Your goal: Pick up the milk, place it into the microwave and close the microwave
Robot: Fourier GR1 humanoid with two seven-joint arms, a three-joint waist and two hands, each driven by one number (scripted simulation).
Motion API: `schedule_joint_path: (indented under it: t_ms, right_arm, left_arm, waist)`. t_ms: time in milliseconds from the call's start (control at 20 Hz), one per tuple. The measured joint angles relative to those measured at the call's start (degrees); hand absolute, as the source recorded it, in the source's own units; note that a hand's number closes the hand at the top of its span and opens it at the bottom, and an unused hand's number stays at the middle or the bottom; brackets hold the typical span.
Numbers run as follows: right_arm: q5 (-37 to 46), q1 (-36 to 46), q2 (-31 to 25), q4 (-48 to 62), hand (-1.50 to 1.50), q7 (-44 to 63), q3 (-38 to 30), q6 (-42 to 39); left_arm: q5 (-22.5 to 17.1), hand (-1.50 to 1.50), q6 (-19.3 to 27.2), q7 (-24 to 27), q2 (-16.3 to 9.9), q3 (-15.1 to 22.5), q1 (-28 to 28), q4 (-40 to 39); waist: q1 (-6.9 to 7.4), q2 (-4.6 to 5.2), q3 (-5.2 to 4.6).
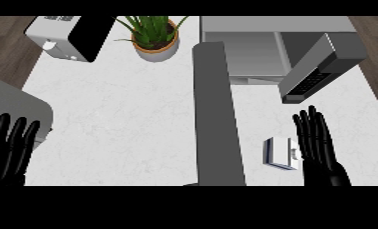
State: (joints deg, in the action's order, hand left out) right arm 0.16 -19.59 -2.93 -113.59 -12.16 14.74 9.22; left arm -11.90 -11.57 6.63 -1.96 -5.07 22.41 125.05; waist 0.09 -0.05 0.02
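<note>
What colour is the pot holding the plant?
Pale grey with an orange-brown inner rim; the plant pot shows in the head view.

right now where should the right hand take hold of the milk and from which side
Take the milk across its narrow body, coming in from its right, where the right hand is open beside it. It is a small boxy carton with flat sides that suit a thumb-and-fingers wrap. The dark panel on its left would likely crowd that side.

So there's a green spiky-leaved plant in a round pale pot point(156, 40) sitting near the back of the white marbled countertop point(118, 113). Off to its left, at the back corner, is a boxy white-and-black countertop appliance point(70, 35), angled. Dark wood floor point(15, 53) shows beyond the counter's left edge.
</note>
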Motion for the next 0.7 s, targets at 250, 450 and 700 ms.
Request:
schedule_joint_path:
  t_ms: [250, 450, 700]
  right_arm:
    - [-2.5, -0.2, -0.4, 7.7, -1.5, -6.3, -4.5, -1.3]
    - [-3.8, -1.0, -1.1, 12.4, -1.5, -10.7, -6.9, -2.9]
    - [-5.4, -1.0, -2.3, 18.5, -1.5, -16.0, -9.8, -6.0]
  left_arm:
    - [-1.9, -1.5, -1.9, -0.2, -0.4, -1.5, 2.1, 1.4]
    - [-1.1, -1.5, -2.1, -0.1, 0.3, -1.5, 1.2, 0.3]
    - [-0.7, -1.5, -3.5, 1.7, 1.0, -0.9, 4.1, 1.3]
  waist:
    - [0.06, 0.0, 0.0]
    - [-0.03, 0.01, 0.0]
    - [0.05, -0.01, -0.01]
